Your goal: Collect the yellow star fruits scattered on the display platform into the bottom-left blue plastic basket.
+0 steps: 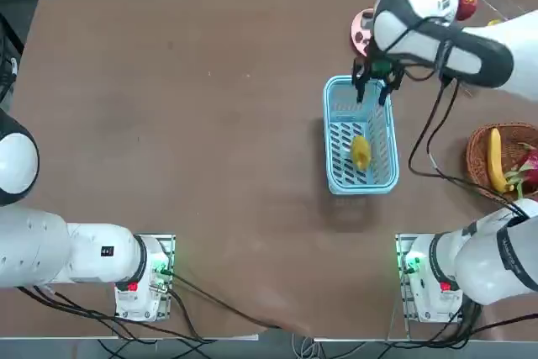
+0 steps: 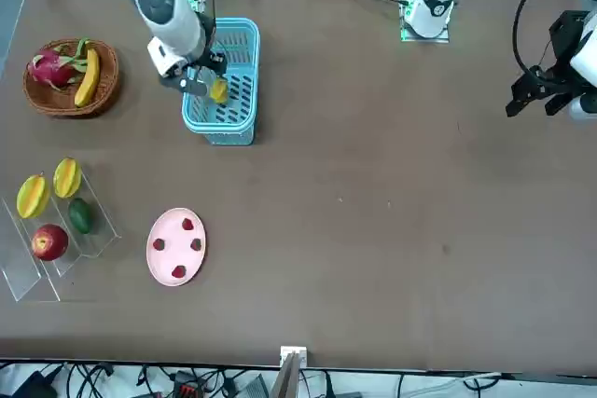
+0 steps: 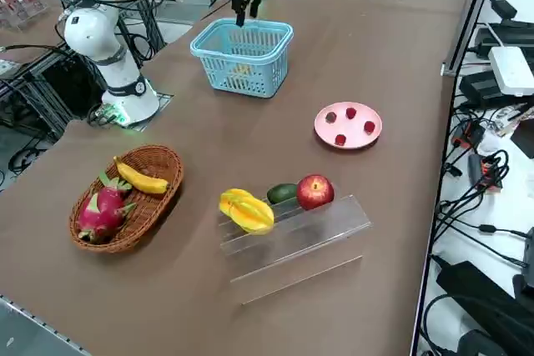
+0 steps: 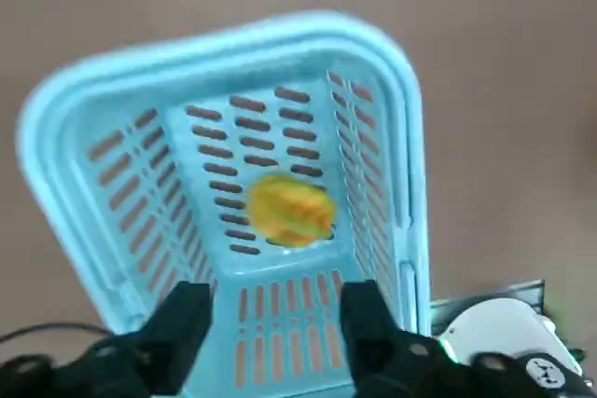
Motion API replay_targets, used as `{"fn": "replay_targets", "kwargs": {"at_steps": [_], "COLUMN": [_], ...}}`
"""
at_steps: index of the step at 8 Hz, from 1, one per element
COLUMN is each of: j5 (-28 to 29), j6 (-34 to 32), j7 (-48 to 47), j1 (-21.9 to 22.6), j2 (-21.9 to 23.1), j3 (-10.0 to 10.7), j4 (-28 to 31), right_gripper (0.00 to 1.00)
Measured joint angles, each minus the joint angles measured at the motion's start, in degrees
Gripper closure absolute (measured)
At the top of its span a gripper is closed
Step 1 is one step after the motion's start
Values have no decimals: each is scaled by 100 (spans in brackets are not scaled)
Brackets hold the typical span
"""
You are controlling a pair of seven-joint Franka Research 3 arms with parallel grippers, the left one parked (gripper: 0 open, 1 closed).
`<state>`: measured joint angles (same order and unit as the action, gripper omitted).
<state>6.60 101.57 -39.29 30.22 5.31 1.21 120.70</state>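
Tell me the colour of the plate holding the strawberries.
Pink plate; the right side view shows it best.

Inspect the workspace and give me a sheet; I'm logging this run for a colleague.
Surface: brown tabletop, no spills seen
Star fruits: one inside the blue plastic basket; two on the display platform
Clutter: wicker basket with banana and dragon fruit; pink plate with strawberries; red apple and green avocado on the platform
Gripper: right gripper above the blue basket, jaws open, holding nothing
Cables: black, along both arms and the table edges
Surroundings: electronics beyond the table; people, nothing seen
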Motion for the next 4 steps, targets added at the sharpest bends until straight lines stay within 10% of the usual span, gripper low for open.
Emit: {"fn": "replay_targets", "kwargs": {"at_steps": [4], "j5": [-76], "j6": [-893], "j7": [2598], "j1": [-1499], "j2": [-661], "j3": [1076], "j4": [-2059], "right_gripper": [10]}}
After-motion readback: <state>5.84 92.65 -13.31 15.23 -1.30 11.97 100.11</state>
